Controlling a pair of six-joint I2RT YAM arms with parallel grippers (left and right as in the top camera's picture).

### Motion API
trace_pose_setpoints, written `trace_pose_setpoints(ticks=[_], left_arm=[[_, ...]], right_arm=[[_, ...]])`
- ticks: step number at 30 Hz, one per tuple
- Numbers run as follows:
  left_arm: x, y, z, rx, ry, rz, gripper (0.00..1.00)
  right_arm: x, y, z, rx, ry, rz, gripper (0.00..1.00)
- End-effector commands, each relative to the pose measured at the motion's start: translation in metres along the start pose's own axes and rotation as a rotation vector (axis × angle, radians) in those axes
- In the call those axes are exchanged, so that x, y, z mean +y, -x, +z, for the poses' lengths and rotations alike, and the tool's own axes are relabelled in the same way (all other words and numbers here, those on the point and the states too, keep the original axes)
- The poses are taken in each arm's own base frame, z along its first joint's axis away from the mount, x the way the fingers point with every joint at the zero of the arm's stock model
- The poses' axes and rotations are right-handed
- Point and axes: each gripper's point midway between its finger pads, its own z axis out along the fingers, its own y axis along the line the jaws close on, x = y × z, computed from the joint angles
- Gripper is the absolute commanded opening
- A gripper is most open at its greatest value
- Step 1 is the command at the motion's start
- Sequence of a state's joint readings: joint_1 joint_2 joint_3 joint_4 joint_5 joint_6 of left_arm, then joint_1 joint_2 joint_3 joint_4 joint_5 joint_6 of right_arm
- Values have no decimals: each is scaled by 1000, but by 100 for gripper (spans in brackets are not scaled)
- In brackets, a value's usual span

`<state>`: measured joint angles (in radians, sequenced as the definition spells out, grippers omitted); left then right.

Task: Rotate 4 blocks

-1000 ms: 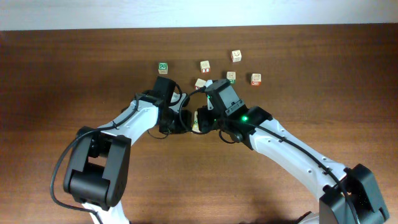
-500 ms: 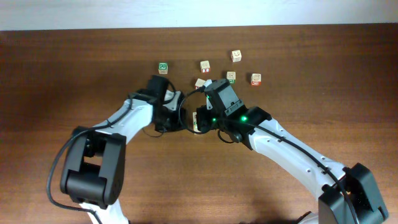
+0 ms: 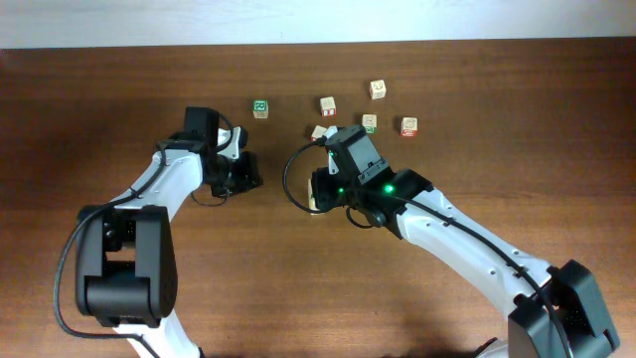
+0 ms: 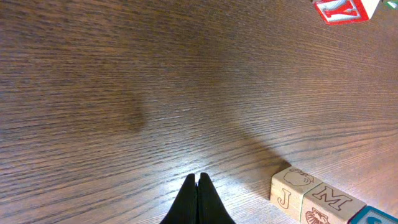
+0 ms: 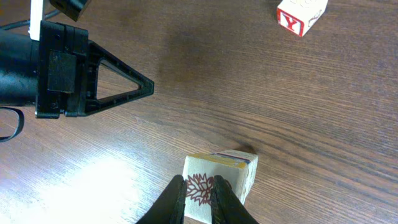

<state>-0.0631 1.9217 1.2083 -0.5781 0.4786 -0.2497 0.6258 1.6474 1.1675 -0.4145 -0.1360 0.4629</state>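
- Your right gripper (image 5: 198,186) hangs over the leaf block (image 5: 219,177). Its fingers are only a narrow slit apart and the tips sit above the printed top face. They clasp nothing, and the block rests on a stack of blocks.
- You cannot tell whether those tips touch the block.
- Your left gripper (image 4: 197,179) is off to the left, well apart from the leaf block. Its fingers are pressed together and empty, pointing low over the wood.
- In the left wrist view, the M block is stacked on top of the J block (image 4: 287,190).
- Farther out, the Y block (image 5: 301,14) sits alone.
- Farthest, the green block (image 3: 260,108) and four other cubes (image 3: 378,89) lie scattered apart.
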Motion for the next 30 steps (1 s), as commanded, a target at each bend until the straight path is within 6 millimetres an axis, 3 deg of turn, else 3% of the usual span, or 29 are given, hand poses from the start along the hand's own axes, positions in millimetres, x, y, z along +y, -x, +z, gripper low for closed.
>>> trace_pose_setpoints(ticks=[1,10,13,17,20,21,23,24,27,28,30], left_arm=[[-8,13,-13,-48,-6,41,0],[-12,20,-18,-68,-12,52,0],[-20,29,-34,-97,-15,85,0],[-51,41,-99,-187,3,211,0],[-75,40,-165,-306,54,306,0],[-82,37,-185,-347,62,326,7],[-98,27,-220,-432,51,363,47],[-107,22,-237,-477,42,383,99],[-124,6,-277,-584,25,430,99],[-129,0,-289,-617,20,445,99],[-137,-11,-309,-674,10,469,99]], right_arm=[[8,11,-10,-28,0,-24,17],[17,25,-20,-66,19,-33,17],[23,36,-35,-92,27,-59,17],[33,65,-89,-175,4,-109,24],[30,82,-150,-265,-66,-109,34],[30,85,-169,-292,-85,-122,40],[25,88,-215,-360,-127,-117,49],[22,87,-239,-396,-148,-112,55],[12,74,-296,-477,-183,-98,82],[9,63,-316,-498,-176,-96,98],[4,43,-343,-518,-165,-95,98]])
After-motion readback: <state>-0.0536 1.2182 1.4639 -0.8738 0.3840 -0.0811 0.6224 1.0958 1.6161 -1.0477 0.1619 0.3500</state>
